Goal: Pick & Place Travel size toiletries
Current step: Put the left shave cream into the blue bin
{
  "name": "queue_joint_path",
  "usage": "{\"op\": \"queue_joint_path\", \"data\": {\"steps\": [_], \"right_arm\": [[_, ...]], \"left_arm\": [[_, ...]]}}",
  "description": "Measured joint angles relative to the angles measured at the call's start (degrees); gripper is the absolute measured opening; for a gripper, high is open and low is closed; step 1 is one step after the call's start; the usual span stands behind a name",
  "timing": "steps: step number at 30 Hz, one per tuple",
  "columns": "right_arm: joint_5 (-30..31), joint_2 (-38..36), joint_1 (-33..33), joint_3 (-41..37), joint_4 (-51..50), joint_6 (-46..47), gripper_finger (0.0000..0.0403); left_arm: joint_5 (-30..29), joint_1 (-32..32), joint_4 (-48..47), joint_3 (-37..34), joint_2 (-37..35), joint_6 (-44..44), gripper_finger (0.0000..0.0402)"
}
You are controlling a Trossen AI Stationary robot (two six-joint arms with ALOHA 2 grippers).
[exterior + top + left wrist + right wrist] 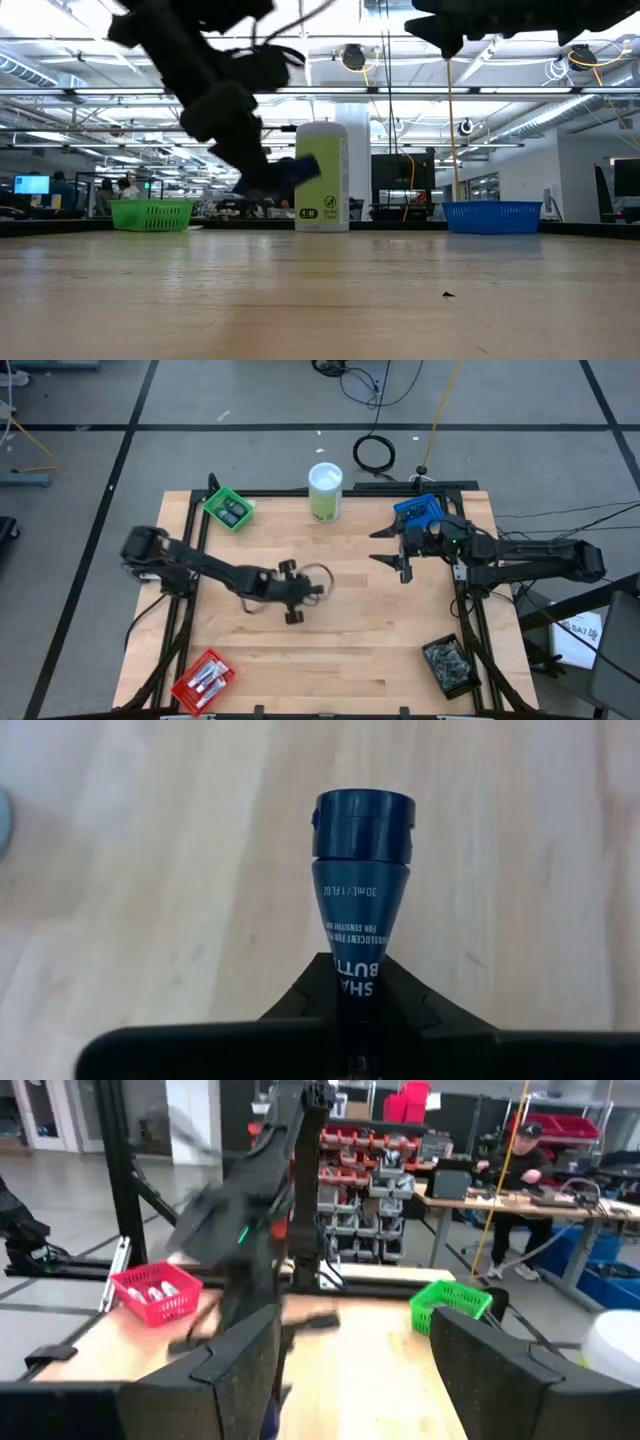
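1. Clamped between the left pincer's (345,1020) two dark fingers is a small dark-blue tube (360,870), cap pointing away from the wrist, its crimped tail pinched in the jaws – the printed side faces the left wrist camera.
2. From above, that pincer (293,595) sits over the middle of the tabletop (380,650), left of centre; whether the tube is lifted clear of the wood or only just gripped I cannot tell, though the low view shows a blue shape (298,172) held a little above the surface.
3. Step in hand, as I judge it: the pick is made, and the carry to a bin comes next.
4. Right pincer (402,552) hovers near the blue bin (418,510) at the far right, its fingers spread apart and empty – it seems to be waiting.
5. Around the edges stand a green bin (228,508) at the far left, a red bin (203,680) at the near left holding small tubes, a dark bin (452,665) at the near right, and a tall white-and-green canister (325,490) at the far middle.
6. Next move calls for raising the tube and swinging it to its bin; which bin is meant the scene does not say, though the red one's contents look most alike.
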Motion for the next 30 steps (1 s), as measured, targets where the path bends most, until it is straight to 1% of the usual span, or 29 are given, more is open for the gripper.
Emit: {"op": "queue_joint_path", "data": {"steps": [4,8,11,13,16,19,21,23,27,28,30], "right_arm": [[1.64,-0.63,-0.16,0.0,-1.57,0.07,0.0242],[2.78,0.39,-0.14,0.0,-1.72,0.07,0.0242],[2.79,2.17,-0.13,0.0,-1.69,0.09,0.0242],[2.76,3.78,-0.05,-0.12,-1.55,1.43,0.0242],[2.65,6.64,-0.05,-1.83,0.77,3.65,0.0242],[2.68,8.79,-0.05,-4.97,4.67,5.33,0.0242],[2.76,9.44,-0.05,-7.54,8.96,6.62,0.0242],[2.79,9.9,-0.05,-9.91,13.93,7.72,0.0242],[2.81,9.91,-0.05,-14.8,23.02,9.02,0.0242],[2.82,9.9,-0.05,-16.16,24.87,9.14,0.0242],[3.64,9.94,-0.03,-18.43,27.92,9.28,0.0242]], "left_arm": [[3.81,2.04,14.0,-11.69,-10.09,1.83,0.0038],[9.98,4.58,32.48,-23.04,-18.46,5.62,0.0023],[15.87,7.13,48.11,-29.72,-22.22,6.51,0.0009],[19.34,9.01,55.67,-32.91,-23.19,6.53,0.0008],[22.52,11.87,62.2,-35.41,-23.57,6.71,0.002],[26.14,14.8,62.43,-35.63,-23.6,7.02,0.0028],[29.28,16.6,62.66,-35.66,-23.6,7.28,0.0027],[33.04,18.3,64.88,-35.66,-23.6,7.34,0.0019],[42.37,20.76,73.76,-35.66,-23.6,6.92,0.0007],[43.72,21.08,76.09,-35.66,-23.62,6.76,0.0007],[44.24,21.46,78.55,-35.64,-23.62,6.86,0.0014]]}}
